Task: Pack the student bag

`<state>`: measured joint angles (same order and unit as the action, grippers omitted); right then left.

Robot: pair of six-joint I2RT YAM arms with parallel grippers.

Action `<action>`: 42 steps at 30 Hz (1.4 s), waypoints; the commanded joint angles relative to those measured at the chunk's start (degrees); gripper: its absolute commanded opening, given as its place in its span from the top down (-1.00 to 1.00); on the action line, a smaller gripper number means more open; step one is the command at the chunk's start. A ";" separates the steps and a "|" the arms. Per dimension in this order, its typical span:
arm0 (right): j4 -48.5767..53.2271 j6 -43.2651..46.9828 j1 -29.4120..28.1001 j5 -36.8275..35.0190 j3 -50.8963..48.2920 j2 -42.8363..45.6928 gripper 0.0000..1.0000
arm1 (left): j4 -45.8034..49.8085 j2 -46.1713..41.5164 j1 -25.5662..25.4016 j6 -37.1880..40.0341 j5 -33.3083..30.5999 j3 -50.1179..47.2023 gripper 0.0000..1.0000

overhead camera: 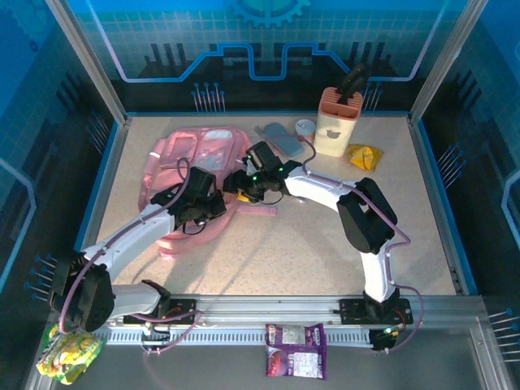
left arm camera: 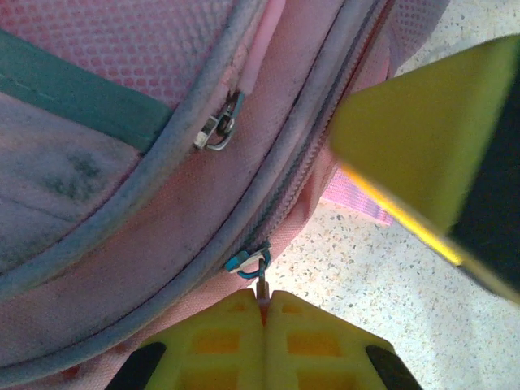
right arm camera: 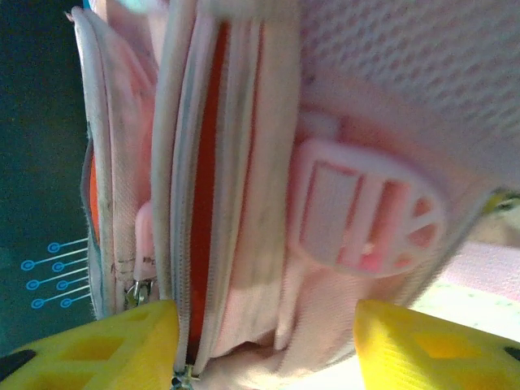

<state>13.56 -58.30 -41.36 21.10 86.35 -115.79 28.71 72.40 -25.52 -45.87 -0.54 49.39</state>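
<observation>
Student bag (overhead camera: 191, 154): pink, lying flat on the left rear part of the speckled table (overhead camera: 325, 252), straps trailing toward the near edge. Left gripper (overhead camera: 216, 203): at the bag's near right edge; in its wrist view the yellow fingers (left arm camera: 219, 333) are pressed together with the thin tab of a zip pull (left arm camera: 258, 266) pinched between them, at the end of a curved zip line. Right gripper (overhead camera: 244, 188): just beside the left one, at the same edge of the bag; in its wrist view the jaws stand wide apart, one finger on each side of the bag's end (right arm camera: 264, 345); whether they touch the fabric cannot be told. Seen there: a gaping seam with orange-red lining and a pale pink plastic buckle (right arm camera: 366, 215). Rear right of the table: cream and orange holder (overhead camera: 339, 122), upright; yellow packet (overhead camera: 363, 154) near it; grey case (overhead camera: 279, 138). Near rail: purple packet (overhead camera: 296, 349); yellow-green packet (overhead camera: 69, 353) at the left corner.
</observation>
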 commanded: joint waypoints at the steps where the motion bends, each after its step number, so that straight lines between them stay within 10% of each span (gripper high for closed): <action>1: -3.16 -4.76 -0.03 -0.63 2.72 -2.17 -0.17 | -1.45 0.01 -1.34 -1.28 2.56 2.65 1.00; 6: -1.61 -2.44 -0.36 -2.62 7.48 -4.74 0.07 | -1.79 -1.65 -1.37 -1.43 3.63 1.44 1.00; 14: -3.71 0.68 2.65 -2.26 6.61 -5.03 1.00 | 3.21 -2.47 -1.31 0.41 3.38 0.93 1.00; 26: 4.10 10.21 9.92 0.73 18.36 -10.96 1.00 | 18.66 -16.16 11.08 -0.09 -2.64 -8.11 1.00; 29: 8.65 11.51 9.91 1.01 26.55 -15.85 1.00 | 6.84 -15.98 10.30 -4.40 5.47 -12.09 1.00; 31: 8.10 9.81 9.65 1.00 28.73 -17.18 0.82 | -8.37 -13.55 5.19 -9.93 12.06 -14.90 1.00; 34: 9.57 10.43 9.11 1.62 29.84 -16.55 0.21 | -1.32 -6.97 -2.50 -5.84 2.56 -4.76 1.00; 42: 10.04 10.46 9.28 -1.70 10.27 -1.14 -0.29 | -2.54 -1.29 -2.96 -3.35 1.56 1.46 1.00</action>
<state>23.05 -47.46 -32.77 20.75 102.91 -124.46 28.29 71.57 -28.32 -50.02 0.69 50.02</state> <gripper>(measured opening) 0.632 0.051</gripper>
